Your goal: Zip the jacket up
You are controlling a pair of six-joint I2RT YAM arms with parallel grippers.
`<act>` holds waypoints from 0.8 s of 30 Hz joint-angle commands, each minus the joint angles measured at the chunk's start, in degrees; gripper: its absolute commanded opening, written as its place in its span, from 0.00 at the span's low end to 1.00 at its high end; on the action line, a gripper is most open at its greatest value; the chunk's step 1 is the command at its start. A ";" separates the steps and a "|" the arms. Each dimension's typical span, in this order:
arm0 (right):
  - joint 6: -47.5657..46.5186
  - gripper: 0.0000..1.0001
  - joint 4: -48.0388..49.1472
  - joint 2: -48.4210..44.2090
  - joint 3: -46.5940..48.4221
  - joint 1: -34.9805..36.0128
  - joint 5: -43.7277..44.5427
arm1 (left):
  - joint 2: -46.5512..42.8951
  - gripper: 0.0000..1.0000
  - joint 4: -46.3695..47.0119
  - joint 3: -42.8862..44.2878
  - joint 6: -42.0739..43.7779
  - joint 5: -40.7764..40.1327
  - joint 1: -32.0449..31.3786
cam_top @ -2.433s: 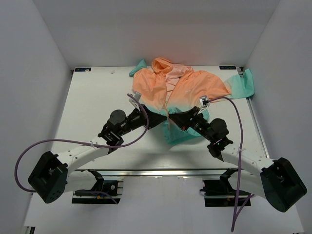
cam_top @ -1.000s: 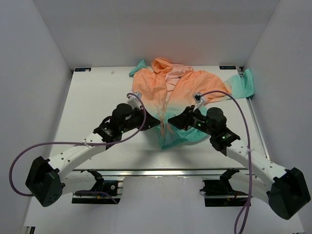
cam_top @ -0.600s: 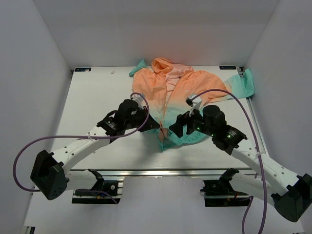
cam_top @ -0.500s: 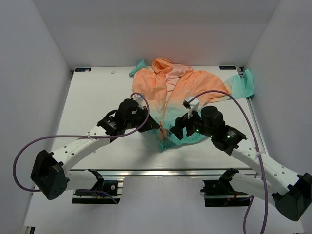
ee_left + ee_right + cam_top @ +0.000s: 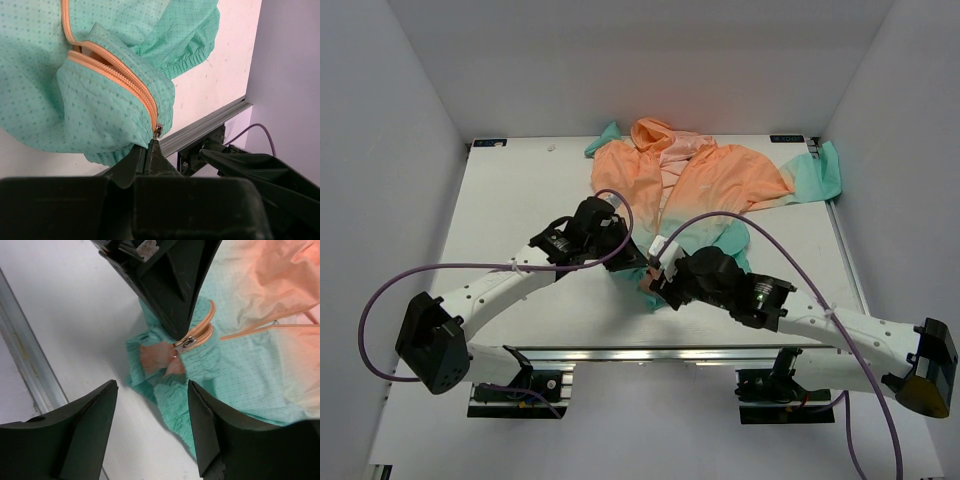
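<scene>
The jacket [image 5: 705,180] lies spread on the white table, peach-orange at the hood and chest, teal at the hem. In the left wrist view its orange zipper [image 5: 115,70] runs down to a metal slider [image 5: 158,131] at the bunched hem. My left gripper [image 5: 150,145] is shut on the jacket's hem just below that slider. My right gripper [image 5: 152,387] hovers open over the same hem corner, with nothing between its fingers. In its view the left gripper [image 5: 179,336] meets the slider [image 5: 188,343]. From above, the left gripper [image 5: 642,266] and the right gripper [image 5: 655,283] nearly touch.
An aluminium rail [image 5: 620,352] runs along the table's near edge, close behind the hem [image 5: 200,132]. A teal sleeve end [image 5: 820,175] lies at the table's right edge. Purple cables [image 5: 620,215] arc over both arms. White walls enclose the table.
My right arm has swung left and toward the near edge, and its gripper now sits open beside the left gripper. The left gripper, still shut, has drawn the hem slightly nearer.
</scene>
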 commanded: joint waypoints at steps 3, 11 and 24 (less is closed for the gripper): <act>-3.21 0.60 4.26 1.99 1.97 1.02 4.80 | -1.30 0.00 -1.26 1.88 -0.71 0.96 -0.31; -4.17 0.53 6.71 4.80 2.05 1.29 2.69 | -1.38 0.00 -0.74 1.18 -1.14 1.57 -0.31; -3.82 0.26 13.13 6.83 0.39 1.29 5.59 | -2.18 0.00 1.19 -0.76 -1.32 3.42 -0.31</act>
